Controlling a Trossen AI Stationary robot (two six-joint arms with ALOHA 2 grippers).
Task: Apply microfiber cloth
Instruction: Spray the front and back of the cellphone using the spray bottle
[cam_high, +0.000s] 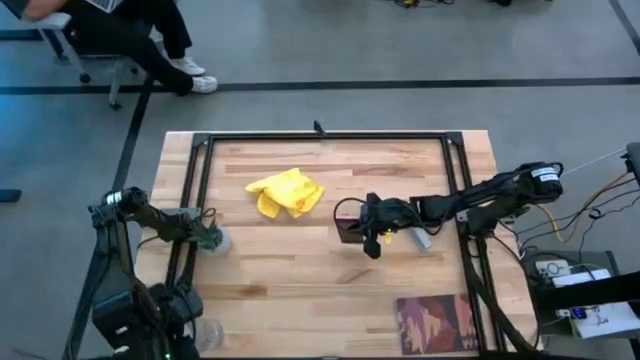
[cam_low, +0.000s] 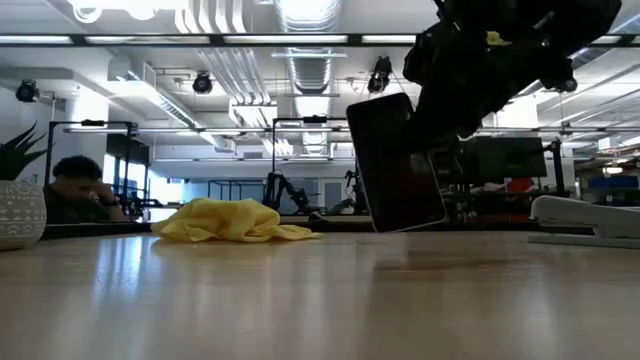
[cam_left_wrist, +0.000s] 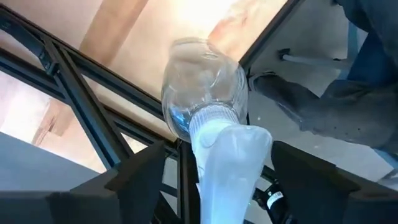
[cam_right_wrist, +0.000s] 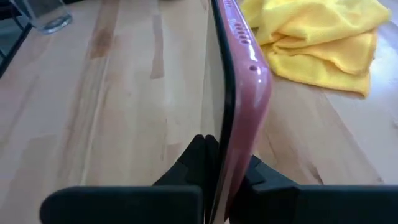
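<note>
The yellow microfiber cloth (cam_high: 287, 192) (cam_low: 230, 220) (cam_right_wrist: 323, 43) lies crumpled on the wooden table, left of centre toward the far edge; nothing touches it. Right of it, my right gripper (cam_high: 368, 232) (cam_right_wrist: 224, 168) is shut on a black phone in a pink case (cam_high: 350, 226) (cam_low: 400, 165), which is between the gripper and the cloth. At the table's left rail, my left gripper (cam_high: 205, 238) (cam_left_wrist: 227, 180) is shut on a clear spray bottle (cam_high: 216, 241) (cam_left_wrist: 202, 87). My left gripper has the bottle's white spray head (cam_left_wrist: 227, 155) between its two fingers (cam_left_wrist: 146, 177), one on each side. The clear body reaches away beyond the fingertips. My right gripper pinches the phone at one end (cam_right_wrist: 227, 155), one finger on the screen side and one on the pink back. The fingers come slanting down from the table's right. The phone stands on edge, tilted, lifted clear of the table (cam_low: 380, 225).
Black frame rails (cam_high: 200, 180) run along the table's left, far and right sides. A grey object (cam_high: 420, 240) lies right of the phone, a dark red book (cam_high: 435, 325) at the near right corner, a clear cup (cam_high: 205, 335) at the near left. A person (cam_high: 130, 35) sits beyond the far left.
</note>
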